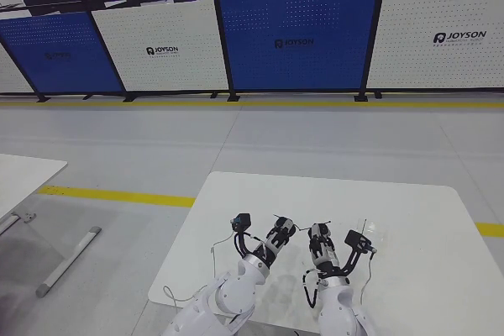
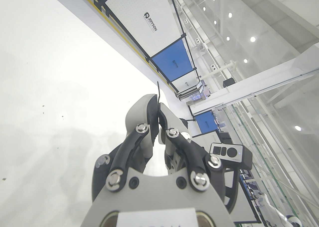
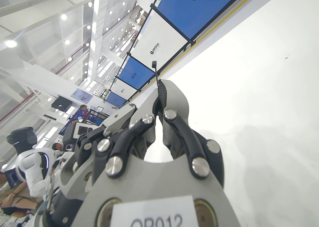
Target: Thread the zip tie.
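Top view: both arms come in over the tabletop [image 1: 403,210] from its 6 o'clock edge, tools pointing toward 12 o'clock. The left tool [image 2: 158,104] sits at 9 o'clock of the right tool [image 3: 159,87], near each other, not touching.

Left one: fingers pinched fully together on the zip tie [image 2: 158,89], with a short black end poking out past the fingertips.

Right one: also closed down tight on a thin black strip, with the square head [image 3: 154,63] standing clear beyond the tips.

Probably the same tie held at both ends, and the span between the tools shows from above as a thin dark line. Both visible ends are up off the tabletop.

Blue and white panels [image 1: 294,42] stand at 12 o'clock, beyond a yellow floor line [image 1: 235,102].
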Available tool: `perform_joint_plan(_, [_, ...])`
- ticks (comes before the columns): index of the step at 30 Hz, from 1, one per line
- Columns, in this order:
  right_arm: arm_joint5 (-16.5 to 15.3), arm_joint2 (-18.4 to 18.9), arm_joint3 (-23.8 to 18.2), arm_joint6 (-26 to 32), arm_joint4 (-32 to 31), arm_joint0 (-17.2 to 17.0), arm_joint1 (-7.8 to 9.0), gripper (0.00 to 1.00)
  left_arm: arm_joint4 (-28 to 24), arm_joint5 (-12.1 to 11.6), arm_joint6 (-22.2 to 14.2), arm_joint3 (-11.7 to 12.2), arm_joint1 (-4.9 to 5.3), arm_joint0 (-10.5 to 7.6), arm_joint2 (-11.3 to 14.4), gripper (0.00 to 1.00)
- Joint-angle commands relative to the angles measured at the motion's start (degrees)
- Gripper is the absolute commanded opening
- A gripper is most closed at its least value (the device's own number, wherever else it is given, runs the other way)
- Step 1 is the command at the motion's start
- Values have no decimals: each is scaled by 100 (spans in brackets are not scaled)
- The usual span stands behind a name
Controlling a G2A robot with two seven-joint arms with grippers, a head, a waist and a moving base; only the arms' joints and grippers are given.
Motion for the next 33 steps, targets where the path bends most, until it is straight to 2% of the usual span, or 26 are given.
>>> perform_joint_plan(1, [-1,0,0,-2,-2,0,0,0,0,0,0,0,0,0,0,0])
perform_joint_plan(12, [-79,7,-13,71,66,-11,1,0,-78,-18,-65,-14,-4,11,-13,0])
perform_joint_plan(17, [-242,14,51,162,172,46,-8,0,-259,-234,-91,-105,-10,80,-115,0])
perform_joint_plan(20, [-282,21,70,113,179,46,-13,0,-263,-268,-35,-111,-15,102,-160,0])
perform_joint_plan(33, [-229,26,-35,2,19,-35,-19,0,-139,-324,-28,-141,-38,154,-233,0])
